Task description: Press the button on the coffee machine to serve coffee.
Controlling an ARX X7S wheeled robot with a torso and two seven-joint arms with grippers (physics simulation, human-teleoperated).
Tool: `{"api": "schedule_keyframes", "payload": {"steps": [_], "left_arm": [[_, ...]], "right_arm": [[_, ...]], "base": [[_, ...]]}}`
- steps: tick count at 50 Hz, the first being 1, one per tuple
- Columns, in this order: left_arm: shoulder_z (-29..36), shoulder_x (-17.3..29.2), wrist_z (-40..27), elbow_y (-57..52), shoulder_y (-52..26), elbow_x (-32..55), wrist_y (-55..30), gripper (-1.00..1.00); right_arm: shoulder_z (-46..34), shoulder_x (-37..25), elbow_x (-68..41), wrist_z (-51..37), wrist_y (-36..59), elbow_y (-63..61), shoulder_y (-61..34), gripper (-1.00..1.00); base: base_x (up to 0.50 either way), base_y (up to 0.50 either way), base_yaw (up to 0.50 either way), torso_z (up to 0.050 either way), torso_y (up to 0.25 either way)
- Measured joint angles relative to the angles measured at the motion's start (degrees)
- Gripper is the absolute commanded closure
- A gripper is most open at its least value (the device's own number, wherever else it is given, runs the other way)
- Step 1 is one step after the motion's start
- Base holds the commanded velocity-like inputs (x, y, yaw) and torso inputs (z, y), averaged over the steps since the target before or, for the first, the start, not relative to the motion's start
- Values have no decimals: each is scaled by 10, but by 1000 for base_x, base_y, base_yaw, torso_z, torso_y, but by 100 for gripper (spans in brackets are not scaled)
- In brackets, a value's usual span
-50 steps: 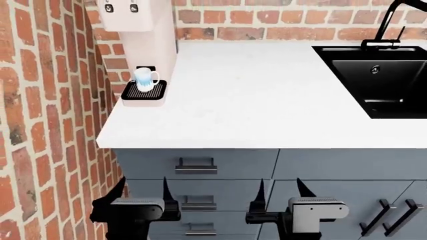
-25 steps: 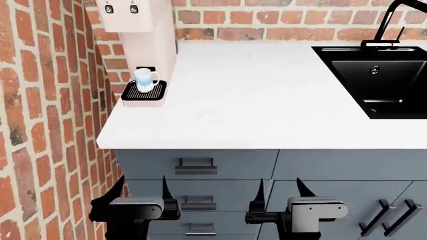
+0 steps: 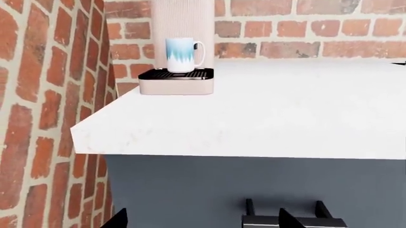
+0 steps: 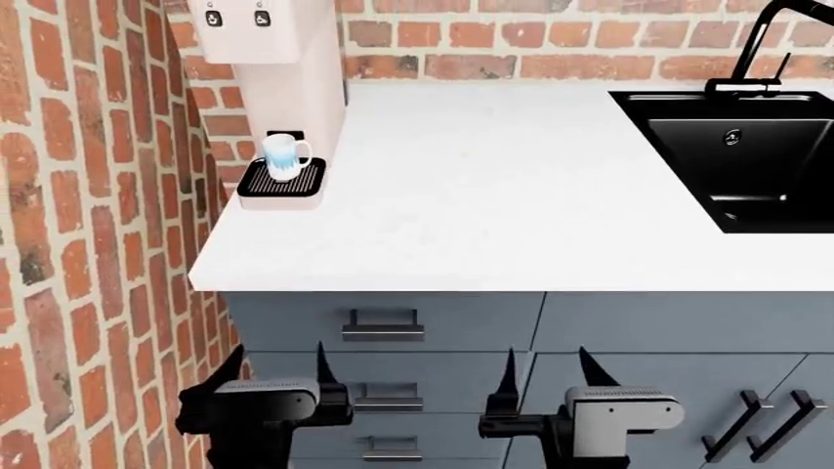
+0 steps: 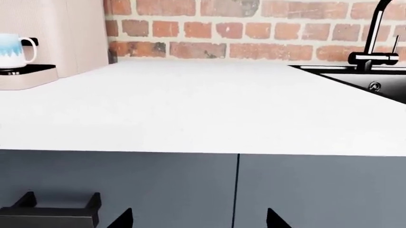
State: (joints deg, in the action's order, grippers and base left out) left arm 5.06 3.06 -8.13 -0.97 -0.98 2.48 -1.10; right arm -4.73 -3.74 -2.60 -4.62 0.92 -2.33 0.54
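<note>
The pale pink-beige coffee machine [image 4: 289, 59] stands at the counter's far left against the brick wall, with two small black buttons [image 4: 237, 17] on its overhanging head. A white and blue mug [image 4: 281, 154] sits on its black slatted drip tray [image 4: 279, 181]; mug [image 3: 182, 54] and tray [image 3: 176, 74] also show in the left wrist view. My left gripper [image 4: 276, 363] and right gripper [image 4: 548, 367] are both open and empty, low in front of the grey drawers, well below the counter and far from the machine.
The white counter [image 4: 521, 186] runs right to a black sink [image 4: 749, 156] with a black faucet [image 4: 769, 44]. A brick wall [image 4: 92, 244] closes the left side. Grey drawers with dark handles [image 4: 383, 324] lie under the counter edge, right behind my grippers.
Both grippers have risen very slightly in the head view; nothing else has moved.
</note>
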Motion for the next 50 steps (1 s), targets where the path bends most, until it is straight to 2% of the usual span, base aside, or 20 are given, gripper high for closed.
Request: {"api": "schedule_keyframes", "payload": {"steps": [7, 22, 27, 39, 50], "left_arm": [[4, 4, -6, -81, -4, 24, -66, -100], [11, 30, -19, -248, -51, 67, -247, -100], [7, 39, -22, -282, -69, 78, -286, -100], [-3, 49, -30, -323, -93, 104, -342, -100], [-6, 61, -49, -363, -121, 120, -420, -100]], "right_arm": [[-6, -7, 0, -7, 57, -69, -8, -100], [2, -41, -4, -17, 310, -301, -81, -100], [5, -52, -6, -18, 376, -347, -110, -100], [8, -67, -10, -21, 458, -404, -141, -100], [14, -76, -19, -20, 510, -433, -166, -100]], "base": [[0, 0, 0, 0, 0], [0, 0, 0, 0, 0], [0, 0, 0, 41, 0], [0, 0, 0, 49, 0], [0, 0, 0, 1, 0]]}}
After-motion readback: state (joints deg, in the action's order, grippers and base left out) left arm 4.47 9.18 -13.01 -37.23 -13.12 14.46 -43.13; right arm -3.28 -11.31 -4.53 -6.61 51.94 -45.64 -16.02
